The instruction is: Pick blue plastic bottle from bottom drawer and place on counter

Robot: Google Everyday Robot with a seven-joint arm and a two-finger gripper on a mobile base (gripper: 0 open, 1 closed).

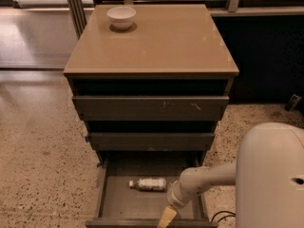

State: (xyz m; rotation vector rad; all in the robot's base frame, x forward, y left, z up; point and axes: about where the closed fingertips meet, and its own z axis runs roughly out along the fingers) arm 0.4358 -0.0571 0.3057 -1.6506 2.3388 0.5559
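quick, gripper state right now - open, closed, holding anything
gripper: open; it sits at the front of the bottom drawer, apart from the blue plastic bottle lying inside.
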